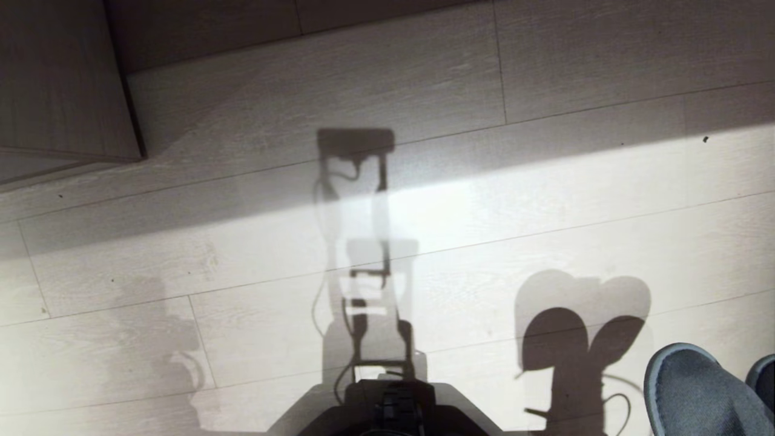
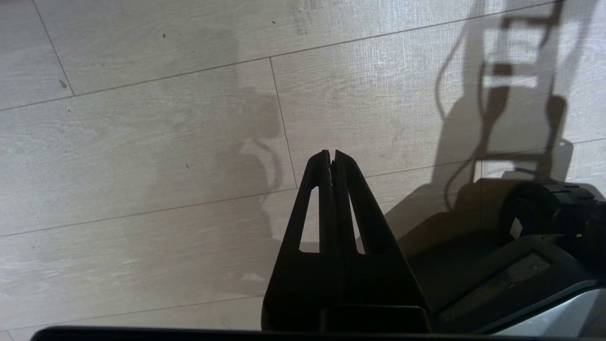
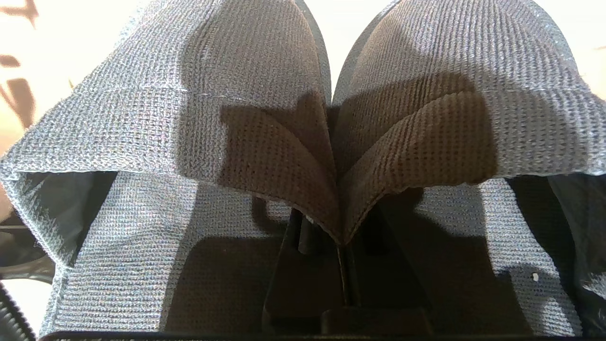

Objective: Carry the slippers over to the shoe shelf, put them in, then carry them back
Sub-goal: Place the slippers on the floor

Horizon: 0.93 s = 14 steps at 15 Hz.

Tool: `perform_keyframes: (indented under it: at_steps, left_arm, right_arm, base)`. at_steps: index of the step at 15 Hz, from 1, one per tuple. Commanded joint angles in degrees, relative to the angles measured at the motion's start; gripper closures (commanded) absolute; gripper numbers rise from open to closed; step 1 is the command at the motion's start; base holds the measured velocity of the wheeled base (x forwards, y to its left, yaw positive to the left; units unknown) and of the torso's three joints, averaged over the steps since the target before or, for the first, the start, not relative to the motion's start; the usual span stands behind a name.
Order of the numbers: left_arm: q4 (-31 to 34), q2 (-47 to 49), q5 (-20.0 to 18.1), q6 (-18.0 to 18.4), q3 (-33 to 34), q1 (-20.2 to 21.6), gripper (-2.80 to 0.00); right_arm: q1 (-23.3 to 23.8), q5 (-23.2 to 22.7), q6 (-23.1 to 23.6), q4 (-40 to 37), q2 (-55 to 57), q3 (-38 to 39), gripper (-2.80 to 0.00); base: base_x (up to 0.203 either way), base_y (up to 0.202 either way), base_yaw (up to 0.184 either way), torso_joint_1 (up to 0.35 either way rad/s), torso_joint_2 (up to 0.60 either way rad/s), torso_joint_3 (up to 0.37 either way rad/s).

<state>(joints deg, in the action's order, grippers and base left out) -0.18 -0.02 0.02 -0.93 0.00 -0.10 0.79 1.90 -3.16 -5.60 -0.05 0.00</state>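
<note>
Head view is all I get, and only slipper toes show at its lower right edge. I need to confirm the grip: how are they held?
Observer: The right hand is shut on the slippers, pinching the inner edges of both bands together.
Operator: Both slippers, then?
Observer: Yes, the two hang side by side, toes pointing away from the wrist.
Operator: And the left hand?
Observer: The left hand is shut and empty, over bare floor.
</note>
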Motion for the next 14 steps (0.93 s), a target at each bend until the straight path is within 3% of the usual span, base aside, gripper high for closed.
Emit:
perform_keyframes:
  at_steps: [1,7,9,14]
  left_arm:
    - [0.0,-0.1,0.0,0.0,0.0,0.0,0.00]
    - [0.0,-0.1,0.1,-0.1,0.0,0.0,0.00]
    - [0.1,-0.1,0.1,-0.1,0.0,0.0,0.00]
    - [0.0,-0.1,0.1,-0.1,0.0,0.0,0.00]
  right_arm:
    - [0.0,0.0,0.0,0.0,0.0,0.1,0.00]
    - [-0.1,-0.1,0.0,0.0,0.1,-0.2,0.00]
    - [-0.3,-0.6,-0.2,-0.1,3.1,-4.4,0.00]
    - [-0.4,-0.6,-1.0,7.3,32.2,-16.8,0.00]
  base:
    - [0.000,0.000,0.000,-0.002,0.00,-0.203]
    - [0.000,0.000,0.000,0.004,0.00,-0.065]
    - [0.000,0.000,0.000,0.000,0.00,0.000]
    - [0.000,0.000,0.000,0.000,0.00,0.000]
